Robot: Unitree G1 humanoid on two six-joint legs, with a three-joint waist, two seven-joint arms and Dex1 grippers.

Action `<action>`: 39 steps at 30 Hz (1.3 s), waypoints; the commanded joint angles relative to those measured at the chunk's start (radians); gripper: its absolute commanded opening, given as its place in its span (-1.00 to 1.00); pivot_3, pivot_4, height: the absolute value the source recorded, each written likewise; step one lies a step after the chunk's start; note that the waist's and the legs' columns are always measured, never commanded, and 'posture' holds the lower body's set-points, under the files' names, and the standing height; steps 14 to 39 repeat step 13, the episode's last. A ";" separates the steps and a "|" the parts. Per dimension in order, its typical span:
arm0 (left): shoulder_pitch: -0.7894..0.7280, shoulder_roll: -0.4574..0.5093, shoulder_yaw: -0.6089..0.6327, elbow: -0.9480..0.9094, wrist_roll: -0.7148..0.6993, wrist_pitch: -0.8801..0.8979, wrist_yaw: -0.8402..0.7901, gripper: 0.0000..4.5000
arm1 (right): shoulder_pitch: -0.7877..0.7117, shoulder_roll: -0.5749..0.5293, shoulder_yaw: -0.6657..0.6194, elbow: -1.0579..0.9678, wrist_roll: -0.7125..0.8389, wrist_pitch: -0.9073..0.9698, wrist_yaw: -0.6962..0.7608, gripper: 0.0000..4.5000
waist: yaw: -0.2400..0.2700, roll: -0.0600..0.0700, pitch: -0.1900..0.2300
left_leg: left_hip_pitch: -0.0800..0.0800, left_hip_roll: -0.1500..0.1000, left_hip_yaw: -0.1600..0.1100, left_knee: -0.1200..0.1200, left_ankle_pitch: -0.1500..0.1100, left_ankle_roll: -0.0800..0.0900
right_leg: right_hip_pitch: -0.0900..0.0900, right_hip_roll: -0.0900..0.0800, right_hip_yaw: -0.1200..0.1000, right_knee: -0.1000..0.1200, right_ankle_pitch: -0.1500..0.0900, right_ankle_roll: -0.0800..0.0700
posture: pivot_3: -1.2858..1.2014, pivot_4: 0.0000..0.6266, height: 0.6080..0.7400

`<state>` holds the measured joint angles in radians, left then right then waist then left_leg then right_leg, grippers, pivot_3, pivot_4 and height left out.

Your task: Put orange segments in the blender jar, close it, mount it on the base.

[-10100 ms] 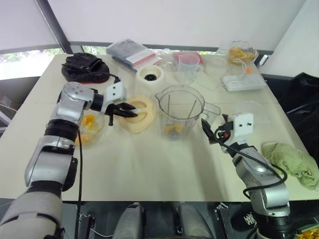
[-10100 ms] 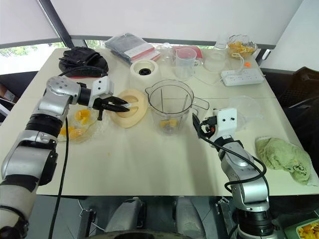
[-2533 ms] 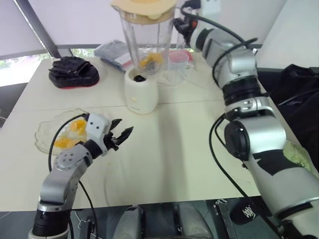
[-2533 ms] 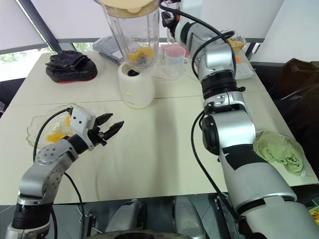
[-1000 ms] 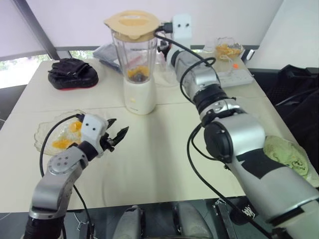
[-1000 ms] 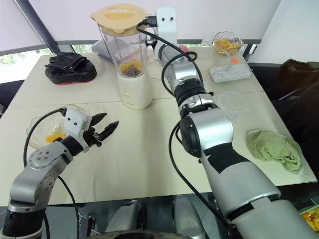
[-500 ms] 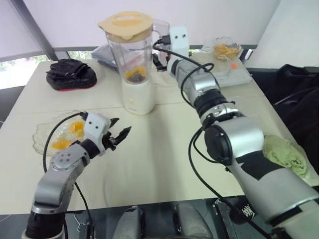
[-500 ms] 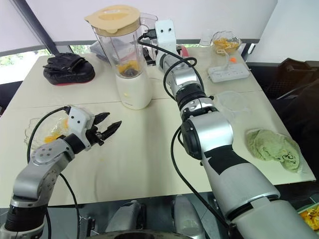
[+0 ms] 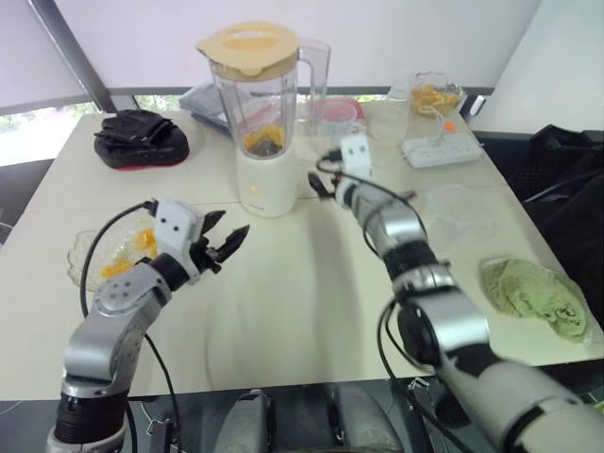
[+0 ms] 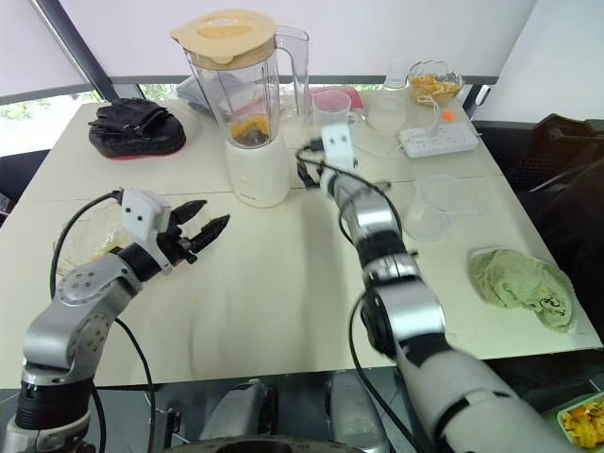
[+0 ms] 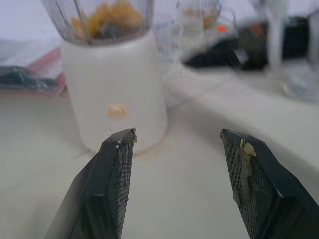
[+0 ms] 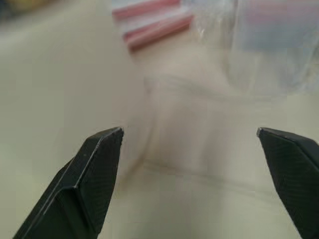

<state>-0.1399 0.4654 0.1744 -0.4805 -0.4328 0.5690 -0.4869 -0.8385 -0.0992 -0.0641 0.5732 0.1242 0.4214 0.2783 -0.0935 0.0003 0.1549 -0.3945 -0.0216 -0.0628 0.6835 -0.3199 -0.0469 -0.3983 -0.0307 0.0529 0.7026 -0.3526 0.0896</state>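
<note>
The blender jar (image 9: 255,99) is seen mounted upright on the white base (image 9: 262,184), which stands on the bench (image 9: 302,311). The jar is closed by a tan lid (image 9: 247,40). Orange segments (image 9: 262,142) are seen lying at the bottom of the jar, directly above the base.

The left jaws are held released: the two black fingers (image 11: 117,184) are spread apart and nothing is gripped between them. They are pointed towards the base and are held in front of it and to its left, above the bench and well clear of the base. Pale flecks are seen on the finger pads.

The right jaws are likewise released, the fingers (image 12: 94,172) being spread wide with nothing held. They are found close to the right side of the base, well above the bench and clear of the base.

A glass dish (image 9: 90,274) holding loose fruit pieces (image 9: 115,269) is placed well to the left of the base and nearer the robot. A black pouch (image 9: 142,140) is laid to the left of the base and slightly farther back. A measuring cup (image 9: 340,118) with a pink rim is set behind the base and to its right. A white power strip (image 9: 429,151) is laid well to the right of the base, with a small glass bowl (image 9: 434,94) farther back. A clear plastic container (image 10: 429,209) is set to the right of the base, and a green cloth (image 9: 530,294) is laid farthest to its right, towards the robot.
</note>
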 commanded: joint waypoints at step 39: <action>0.056 0.083 0.128 -0.140 -0.205 0.127 -0.006 0.27 | 0.530 -0.428 -0.177 -1.089 0.486 0.360 0.383 0.98 | 0.025 0.000 0.000 | 0.005 0.001 -0.001 0.000 -0.004 0.007 | 0.005 0.001 0.001 -0.001 0.000 0.000 | 0.03 -0.52 1.00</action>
